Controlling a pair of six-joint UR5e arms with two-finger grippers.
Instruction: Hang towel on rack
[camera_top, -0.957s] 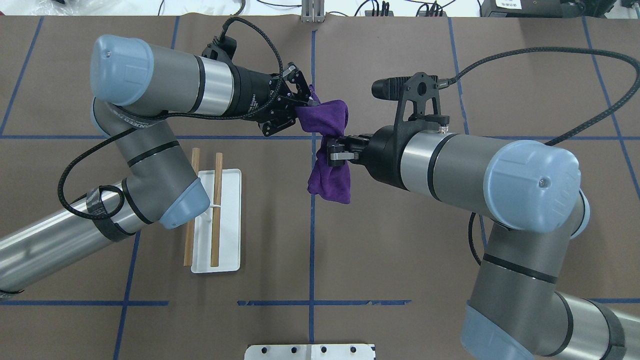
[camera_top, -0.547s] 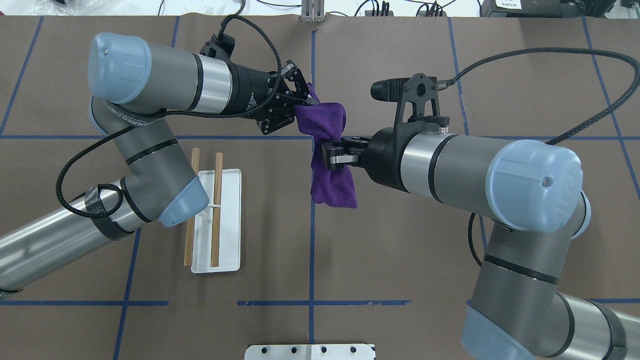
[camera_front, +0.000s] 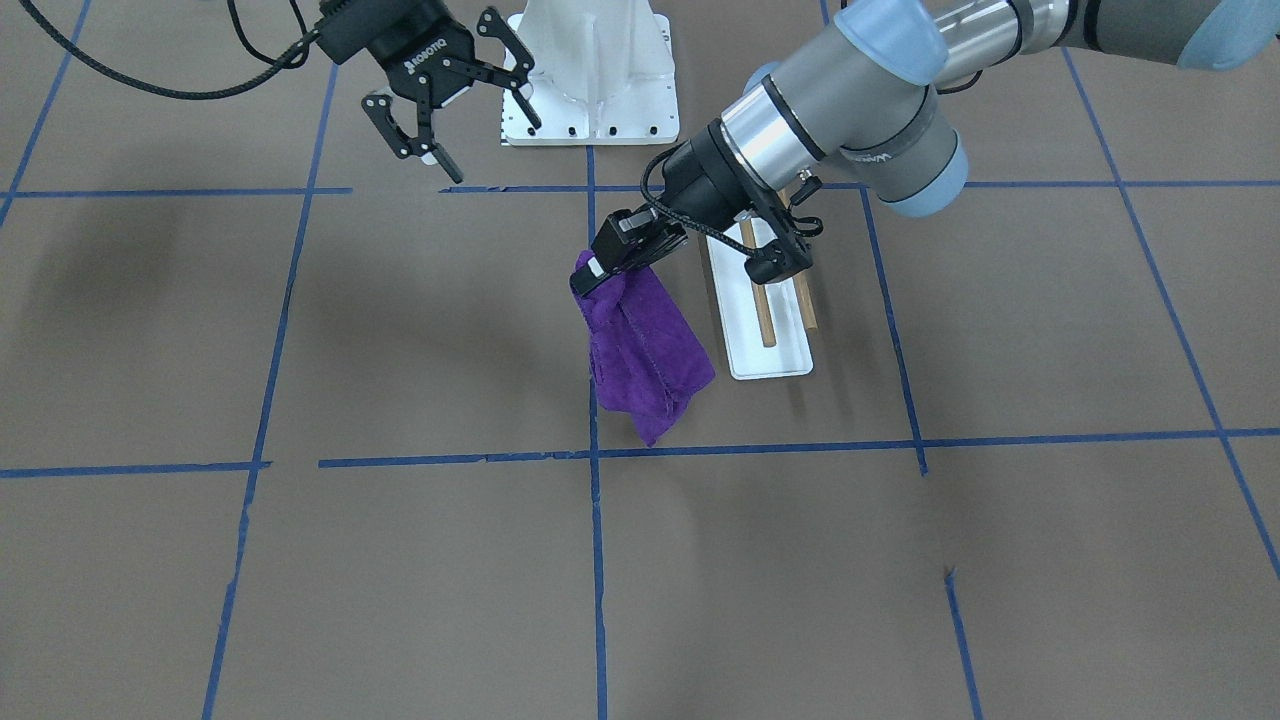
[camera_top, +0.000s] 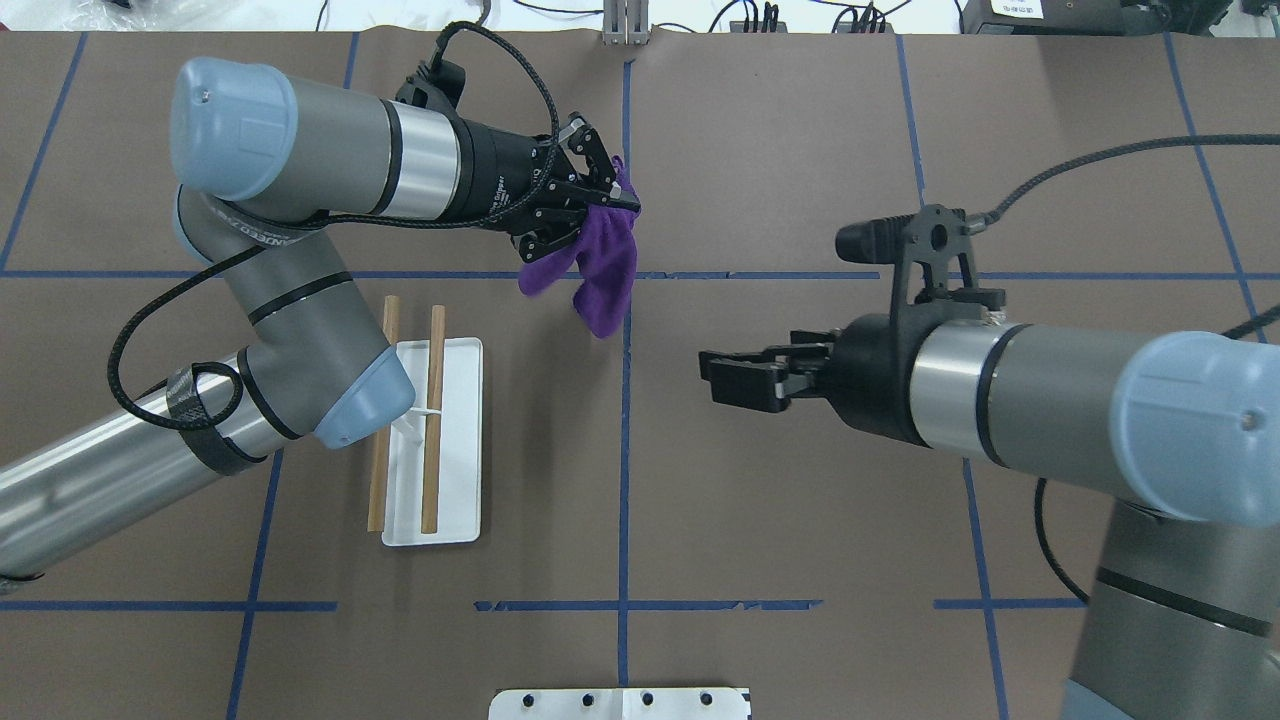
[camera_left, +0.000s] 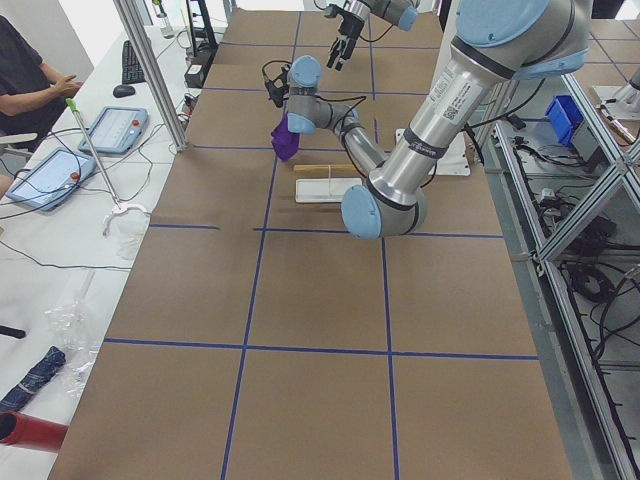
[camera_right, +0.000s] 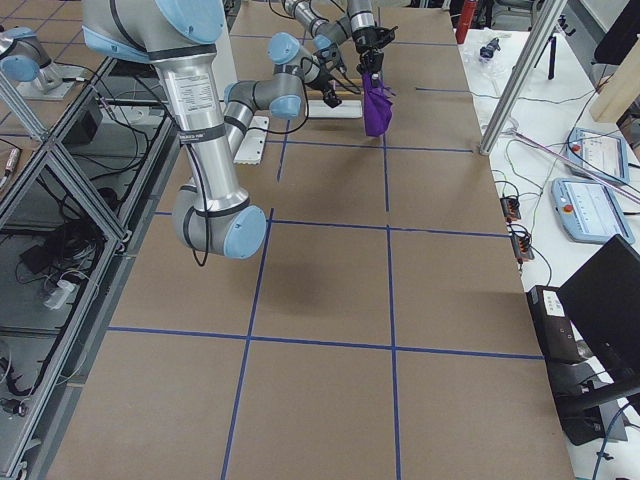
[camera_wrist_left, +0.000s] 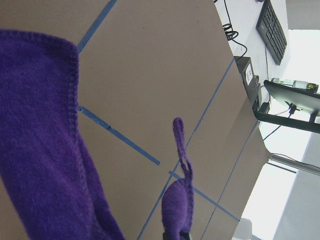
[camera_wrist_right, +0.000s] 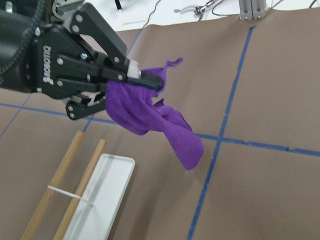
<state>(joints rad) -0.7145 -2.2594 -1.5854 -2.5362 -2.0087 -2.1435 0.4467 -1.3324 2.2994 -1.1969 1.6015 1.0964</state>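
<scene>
The deep purple towel (camera_top: 603, 272) hangs limp from my left gripper (camera_top: 628, 205), which is shut on its top corner above the table's middle line. The front view shows the towel (camera_front: 645, 350) dangling below that gripper (camera_front: 600, 265), right beside the rack. The rack (camera_top: 455, 470) has a white base and two tan dowels (camera_top: 432, 420), and it stands under my left forearm. My right gripper (camera_top: 708, 378) is open and empty, off to the right of the towel. The right wrist view shows the towel (camera_wrist_right: 170, 125) and the rack (camera_wrist_right: 100, 200). The left wrist view shows the towel (camera_wrist_left: 40, 150) close up.
A white bolted metal pedestal (camera_front: 590, 80) stands at the robot's base and shows at the overhead view's bottom edge (camera_top: 620, 703). Blue tape lines cross the brown table cover. Cables run along the far edge (camera_top: 760, 15).
My right gripper has let go of the towel, opened and pulled back to the right. The towel, which was stretched between both grippers, now hangs from the left gripper alone.
</scene>
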